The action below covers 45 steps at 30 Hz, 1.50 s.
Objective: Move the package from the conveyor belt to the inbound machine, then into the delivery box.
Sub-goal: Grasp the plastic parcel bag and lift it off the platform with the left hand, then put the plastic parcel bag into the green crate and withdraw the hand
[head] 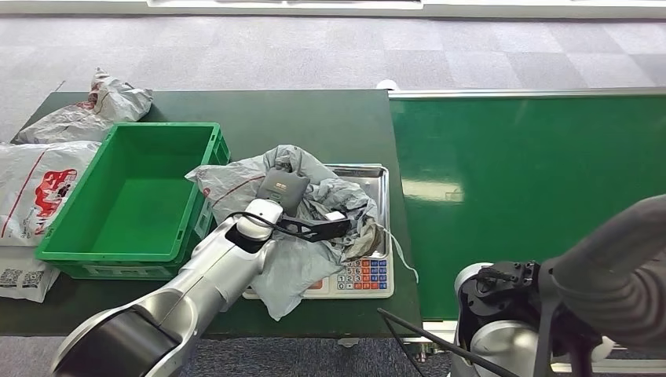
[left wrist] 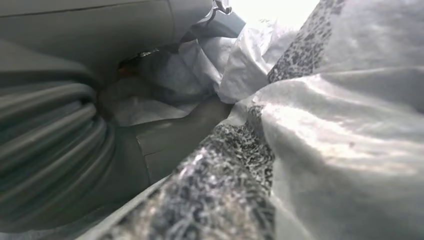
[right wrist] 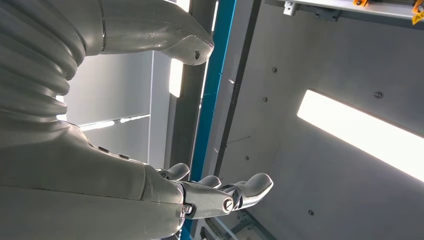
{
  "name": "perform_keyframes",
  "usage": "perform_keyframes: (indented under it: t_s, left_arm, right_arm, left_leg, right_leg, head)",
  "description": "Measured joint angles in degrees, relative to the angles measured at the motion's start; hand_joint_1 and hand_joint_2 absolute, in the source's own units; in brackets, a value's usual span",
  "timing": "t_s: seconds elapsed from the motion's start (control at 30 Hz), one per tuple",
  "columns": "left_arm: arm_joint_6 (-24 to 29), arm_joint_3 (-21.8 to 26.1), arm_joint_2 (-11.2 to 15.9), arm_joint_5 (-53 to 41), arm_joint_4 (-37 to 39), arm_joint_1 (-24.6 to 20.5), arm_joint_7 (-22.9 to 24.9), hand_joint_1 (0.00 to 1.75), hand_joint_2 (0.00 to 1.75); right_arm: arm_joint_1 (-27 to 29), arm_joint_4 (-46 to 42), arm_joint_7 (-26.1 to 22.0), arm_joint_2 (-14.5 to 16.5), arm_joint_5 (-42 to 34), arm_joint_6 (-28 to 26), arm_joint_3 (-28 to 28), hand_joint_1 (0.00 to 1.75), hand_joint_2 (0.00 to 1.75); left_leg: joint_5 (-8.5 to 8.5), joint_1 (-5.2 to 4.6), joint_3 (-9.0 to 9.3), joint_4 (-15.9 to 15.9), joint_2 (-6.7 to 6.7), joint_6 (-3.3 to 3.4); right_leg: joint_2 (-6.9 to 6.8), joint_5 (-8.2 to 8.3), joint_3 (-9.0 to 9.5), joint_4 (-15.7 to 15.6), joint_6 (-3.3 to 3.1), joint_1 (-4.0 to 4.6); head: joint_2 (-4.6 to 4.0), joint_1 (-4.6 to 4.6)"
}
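You had the left hand (head: 314,224) holding the grey package (head: 302,259), apparently still resting on the scale (head: 369,276), with the green bin (head: 133,196) beside it. Right hand (right wrist: 210,192) held nothing, fingers apart.

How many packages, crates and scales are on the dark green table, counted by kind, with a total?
Grey and white packages: 4, one on the scale under the left hand, three at the table's left end
Green crate: 1
Scale: 1
Total: 6
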Motion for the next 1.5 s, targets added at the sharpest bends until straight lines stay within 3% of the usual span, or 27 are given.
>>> perform_keyframes:
  t_s: [0.07, 0.23, 0.37, 0.7, 0.8, 0.93, 1.13, 1.27, 1.5]
  left_arm:
    - [4.42, 0.15, 0.23, 0.07, -0.42, 0.18, 0.72, 1.75, 1.75]
    - [25.65, 3.20, 2.31, 1.94, -4.72, 0.21, 4.61, 1.75, 1.75]
    - [32.65, 9.32, 5.75, 4.83, -11.49, 0.66, 4.61, 1.75, 1.75]
    - [33.47, 19.85, 10.14, 4.06, -24.68, 4.97, 4.13, 1.75, 1.75]
    - [31.92, 23.89, 11.74, -0.37, -26.45, 6.09, 6.96, 1.75, 1.75]
    - [28.42, 29.92, 16.24, -6.19, -21.78, 5.47, 12.19, 1.75, 1.75]
    - [28.33, 36.54, 22.39, -7.17, -11.48, 3.93, 13.70, 1.75, 1.75]
    - [28.09, 38.19, 24.45, -7.25, -7.61, 3.70, 14.29, 1.75, 1.75]
    - [28.07, 39.13, 25.75, -7.28, -4.75, 3.31, 14.34, 1.75, 1.75]
  right_arm:
    - [0.00, 0.00, 0.00, 0.00, 0.22, 0.00, 0.00, 0.00, 1.75]
    - [0.02, 0.00, -0.01, 0.00, 1.64, 0.00, -0.02, 0.00, 1.75]
    - [0.03, -0.13, -0.02, 0.00, 2.60, -0.01, -0.02, 0.00, 1.75]
    - [0.03, -0.18, -0.01, 0.00, 3.25, -0.02, -0.03, 0.00, 1.75]
    - [0.07, -0.37, -0.01, 0.00, 3.51, -0.02, -0.08, 0.00, 1.75]
    - [0.25, -1.56, -0.01, 0.00, 4.04, -0.02, -0.13, 0.00, 1.75]
    - [0.53, -3.76, -0.04, 0.00, 5.96, -0.02, -0.13, 0.00, 1.75]
    - [0.67, -4.93, 0.02, -0.01, 6.22, -0.02, -0.13, 0.00, 1.75]
    - [0.77, -5.56, 0.02, -0.02, 6.23, -0.02, -0.13, 0.00, 1.75]
  left_leg:
    - [0.00, 0.00, -0.01, 0.00, 0.00, 0.00]
    - [0.01, 0.00, -0.01, 0.00, 0.03, 0.00]
    - [0.00, 0.06, 0.00, -0.01, 0.16, -0.01]
    - [0.01, 0.12, -0.04, -0.01, 0.15, -0.02]
    - [-0.01, 0.12, -0.04, -0.01, 0.18, -0.02]
    - [-0.01, 0.15, 0.02, -0.03, 0.46, -0.09]
    - [0.06, 0.29, -0.01, -0.05, 0.52, -0.22]
    - [0.05, 0.28, -0.02, -0.04, 0.53, -0.23]
    - [0.05, 0.25, -0.03, -0.04, 0.52, -0.23]
  right_leg:
    - [0.00, 0.00, -0.01, 0.00, 0.00, 0.00]
    - [0.03, 0.01, -0.03, 0.01, -0.01, 0.01]
    - [0.13, 0.01, -0.08, 0.02, -0.02, 0.07]
    - [0.13, 0.00, -0.06, 0.02, -0.04, 0.06]
    - [0.16, -0.01, -0.08, 0.02, -0.04, 0.08]
    - [0.40, 0.04, -0.18, 0.02, -0.14, 0.12]
    - [0.55, 0.08, -0.25, 0.04, -0.25, 0.30]
    - [0.57, 0.08, -0.26, 0.04, -0.26, 0.28]
    - [0.55, 0.09, -0.25, 0.03, -0.26, 0.26]
  head:
    - [0.00, 0.00]
    - [0.00, 0.00]
    - [0.00, -0.01]
    - [0.00, 0.00]
    - [0.00, 0.00]
    - [0.00, -0.02]
    - [0.00, -0.02]
    - [0.00, -0.01]
    - [0.00, -0.01]
